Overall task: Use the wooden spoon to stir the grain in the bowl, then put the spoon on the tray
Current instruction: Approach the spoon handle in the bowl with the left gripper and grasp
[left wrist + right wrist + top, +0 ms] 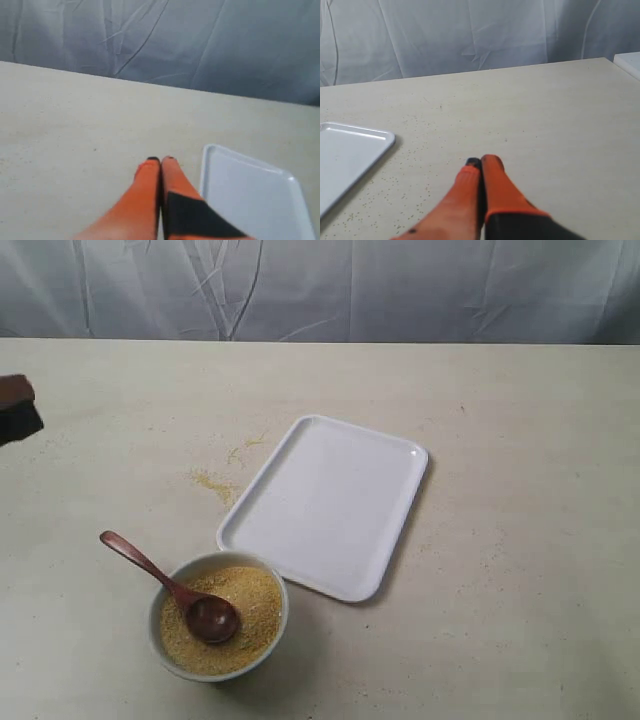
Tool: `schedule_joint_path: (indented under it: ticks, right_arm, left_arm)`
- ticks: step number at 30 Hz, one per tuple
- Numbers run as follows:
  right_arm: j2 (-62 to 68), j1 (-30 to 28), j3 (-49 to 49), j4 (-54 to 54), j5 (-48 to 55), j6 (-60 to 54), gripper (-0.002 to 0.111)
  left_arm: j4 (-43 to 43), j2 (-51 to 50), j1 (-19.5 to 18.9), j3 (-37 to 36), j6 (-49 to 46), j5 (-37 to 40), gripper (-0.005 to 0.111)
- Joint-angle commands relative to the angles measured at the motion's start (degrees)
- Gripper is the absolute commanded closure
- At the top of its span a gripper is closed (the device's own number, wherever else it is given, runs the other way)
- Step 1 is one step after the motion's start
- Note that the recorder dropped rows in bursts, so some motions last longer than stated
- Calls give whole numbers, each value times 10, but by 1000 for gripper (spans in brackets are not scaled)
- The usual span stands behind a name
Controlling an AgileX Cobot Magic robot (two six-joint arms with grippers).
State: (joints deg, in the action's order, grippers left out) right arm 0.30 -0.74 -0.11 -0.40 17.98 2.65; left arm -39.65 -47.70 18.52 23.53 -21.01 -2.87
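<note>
Exterior view: white bowl (283, 620) sits on tabletop (520, 540) at 7 o'clock from the tray (325, 505), just beside its near corner. Grain (250, 605) fills bowl. Wooden spoon (165, 580) rests scoop-down in grain, handle leaning over the rim toward 10 o'clock. Tray bare, tilted long axis toward 1 o'clock. Loose spilled grains (212, 480) on tabletop at tray's 9 o'clock. Left pincer (160, 160) pressed together, holding nothing, above bare tabletop at far left, well away from tray. Right pincer (480, 161) likewise pressed together, nothing between the tips.
</note>
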Motion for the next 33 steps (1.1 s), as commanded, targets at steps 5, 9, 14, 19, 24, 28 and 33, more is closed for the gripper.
schedule_joint_path:
  ticks: [5,9,14,19,24,28,33]
  right_arm:
    - [-3,2,1,1,-5,-1,108]
    - [-3,2,1,1,-5,-1,108]
    - [-3,2,1,1,-5,-1,108]
    - [-3,2,1,1,-5,-1,108]
    - [-3,2,1,1,-5,-1,108]
    - [-3,2,1,1,-5,-1,108]
    - [-3,2,1,1,-5,-1,108]
  left_arm:
    - [370,-257,-223,197,219,349,107]
    - [307,-255,-228,154,250,284,107]
    - [45,-144,-146,-36,247,17,107]
    - [11,-76,-60,-124,290,-19,107]
    - [-2,-46,7,-189,379,-83,103]
    - [9,-39,45,-202,435,-104,77]
    - [22,-63,48,-202,449,-108,33]
